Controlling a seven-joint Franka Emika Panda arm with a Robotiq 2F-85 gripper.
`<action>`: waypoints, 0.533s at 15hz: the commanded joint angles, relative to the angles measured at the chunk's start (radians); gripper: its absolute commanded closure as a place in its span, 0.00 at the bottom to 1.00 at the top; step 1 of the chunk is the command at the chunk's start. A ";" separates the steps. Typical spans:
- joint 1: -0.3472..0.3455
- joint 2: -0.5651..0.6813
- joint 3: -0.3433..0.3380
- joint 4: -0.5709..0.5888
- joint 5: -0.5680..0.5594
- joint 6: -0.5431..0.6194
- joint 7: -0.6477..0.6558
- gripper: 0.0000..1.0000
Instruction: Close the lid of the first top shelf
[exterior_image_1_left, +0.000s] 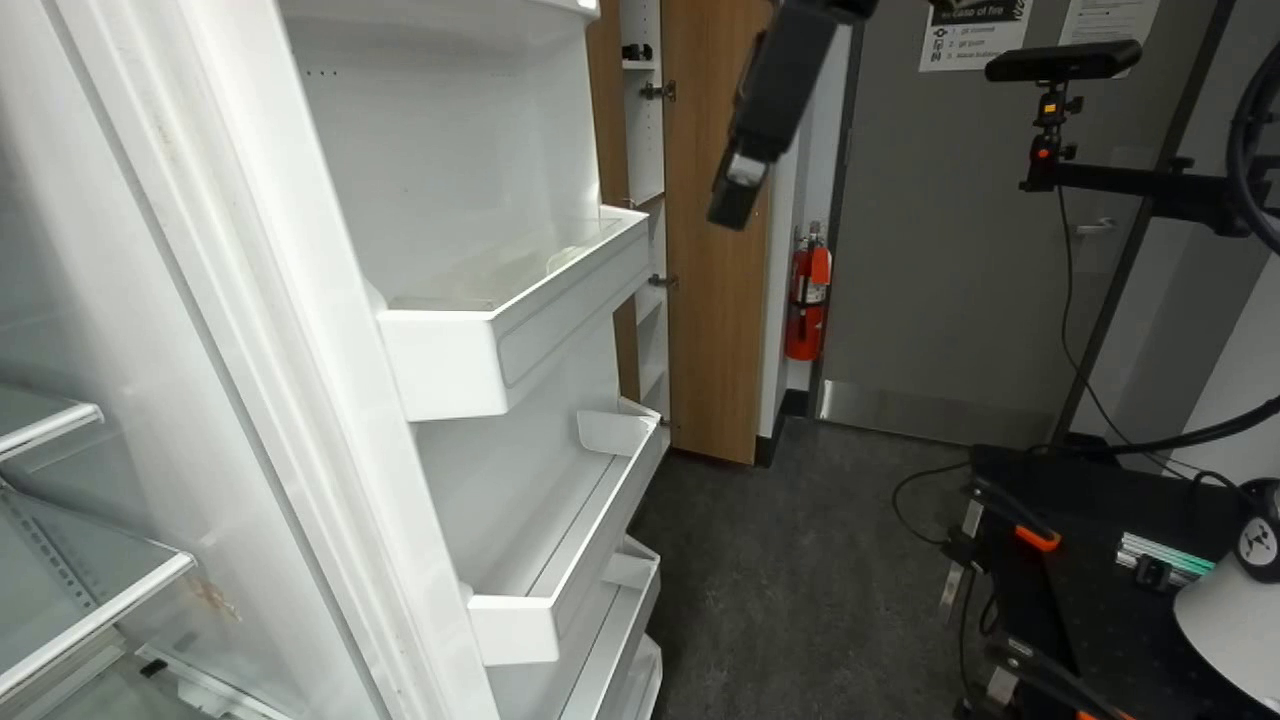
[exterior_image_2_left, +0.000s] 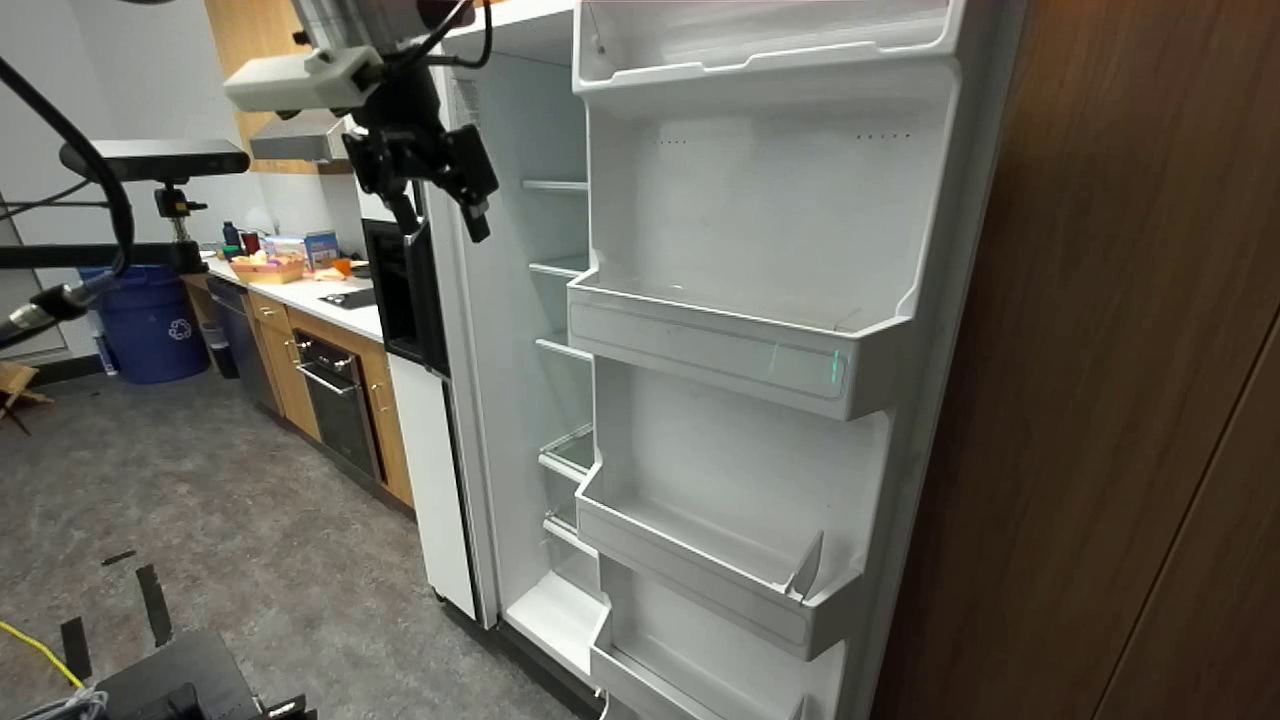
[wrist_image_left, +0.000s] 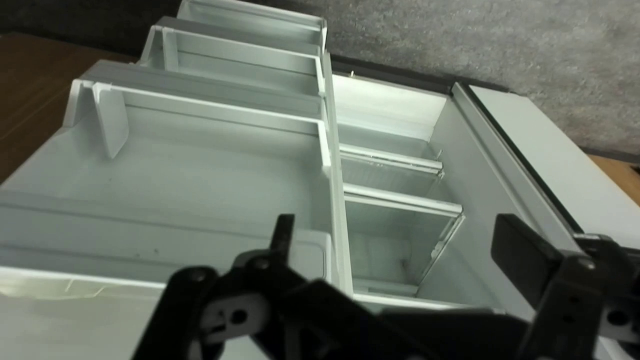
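Grey floor (exterior_image_2_left: 230, 500) lies below the open door (exterior_image_2_left: 760, 190), high on which sits the top shelf (exterior_image_2_left: 765, 35), its lid unclear to me; spread fingers (wrist_image_left: 525, 260), apart from the door, might swing it by pushing too hard.

Soft, even light washes the fridge door (exterior_image_2_left: 750, 230) pale as I look, with green glints (exterior_image_2_left: 836, 367) on one of its bins (exterior_image_2_left: 690, 335), the wood panel (exterior_image_2_left: 1120, 330) beside it dim, and, in the wrist view, the gripper (wrist_image_left: 395, 240) blurred.
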 joint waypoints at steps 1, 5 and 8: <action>-0.028 0.080 0.005 0.178 -0.045 -0.043 0.035 0.00; -0.034 0.136 0.015 0.341 -0.087 -0.086 0.045 0.00; -0.026 0.169 0.019 0.454 -0.097 -0.165 0.036 0.00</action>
